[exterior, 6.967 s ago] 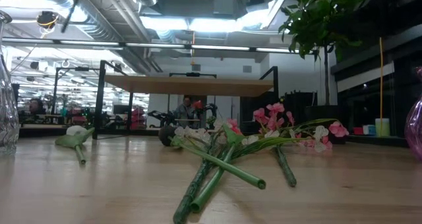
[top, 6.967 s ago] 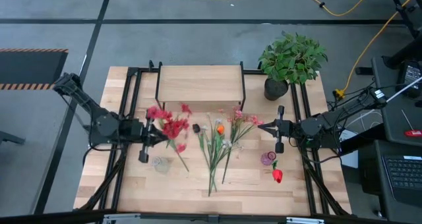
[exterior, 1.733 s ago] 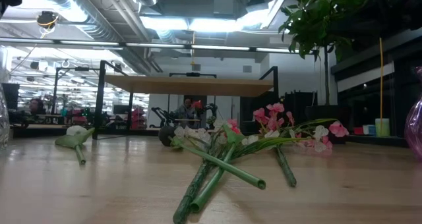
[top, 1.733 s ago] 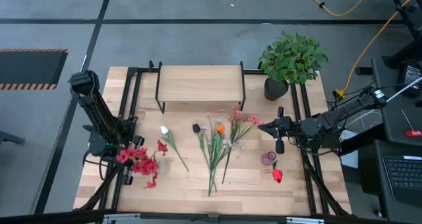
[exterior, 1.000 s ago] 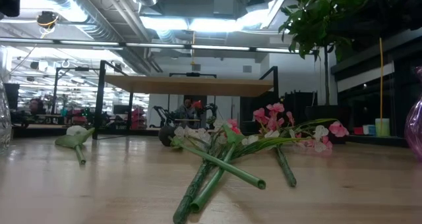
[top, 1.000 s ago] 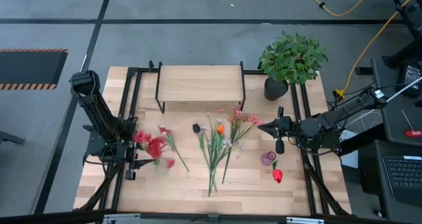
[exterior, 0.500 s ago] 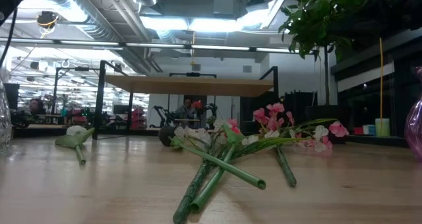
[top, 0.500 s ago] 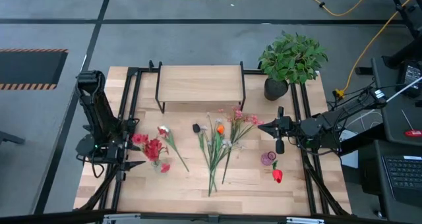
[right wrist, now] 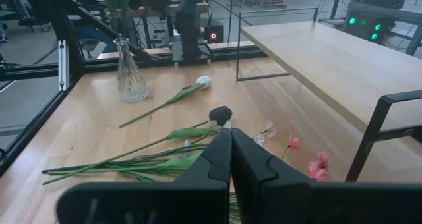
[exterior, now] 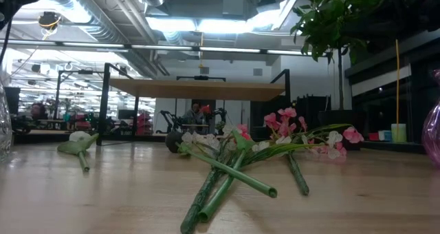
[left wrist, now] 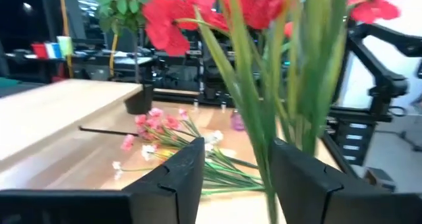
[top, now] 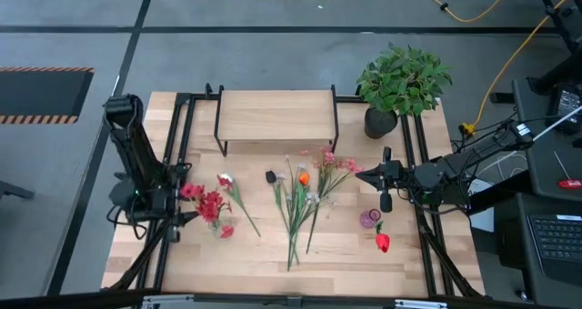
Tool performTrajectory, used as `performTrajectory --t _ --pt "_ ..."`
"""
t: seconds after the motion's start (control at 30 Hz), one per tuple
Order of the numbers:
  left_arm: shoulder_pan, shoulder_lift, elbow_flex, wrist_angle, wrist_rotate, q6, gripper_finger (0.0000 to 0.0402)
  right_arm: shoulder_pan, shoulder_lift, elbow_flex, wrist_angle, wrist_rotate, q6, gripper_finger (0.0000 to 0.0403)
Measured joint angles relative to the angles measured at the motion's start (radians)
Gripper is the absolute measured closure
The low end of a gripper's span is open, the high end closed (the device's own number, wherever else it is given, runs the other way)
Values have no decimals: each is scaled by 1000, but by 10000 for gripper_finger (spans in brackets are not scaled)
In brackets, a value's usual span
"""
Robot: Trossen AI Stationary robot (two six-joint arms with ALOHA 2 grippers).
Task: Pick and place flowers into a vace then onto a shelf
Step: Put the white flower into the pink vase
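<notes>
A bunch of red flowers (top: 205,204) stands with its stems in a clear glass vase (right wrist: 131,74) at the table's near left. My left gripper (top: 187,205) is open and level beside the vase, and the green stems (left wrist: 266,128) rise in the gap between its fingers. More flowers (top: 300,200) lie flat mid-table, a white bud (top: 226,180) lies left of them and a red bloom (top: 382,243) near the right. My right gripper (top: 366,174) hovers shut at the right. The shelf (top: 275,116) stands at the far side. My left gripper has the red flowers' stems (left wrist: 266,128) between its open fingers, coming at them level from the table's left. I cannot tell whether either finger (left wrist: 300,178) touches a stem. The stems stand upright in the vase.
A bushy plant in a black pot (top: 400,82) stands at the far right corner. A small purple vase (top: 369,219) sits below my right gripper. Black frame rails (top: 173,145) run along both sides of the table. Bare wood lies along the near edge.
My left gripper has spread its fingers from around the red flowers' stems and moved down and toward the near edge. The red bunch now stands in the vase, its blooms settled a little closer together.
</notes>
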Motion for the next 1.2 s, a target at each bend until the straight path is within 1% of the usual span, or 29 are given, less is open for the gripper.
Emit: performTrajectory --t 0.13,0.3,0.5,0.67,0.83,1.07,1.2 --pt "33 -32 0 -1 0 67 270 0 0 0 0 0 0 395" --pt "43 -49 0 -2 0 131 289 0 0 0 0 0 -3 395" --pt "12 -51 0 -2 0 151 294 0 0 0 -13 0 -4 395" --pt "21 -51 0 -2 0 164 300 0 0 0 -17 0 -7 395" --pt "78 -51 0 -2 1 184 328 0 0 0 -17 0 -7 395" --pt "204 -68 0 0 0 258 391 0 0 0 -17 0 -7 395" --pt "283 -91 0 0 0 340 398 0 0 0 -16 0 -7 395"
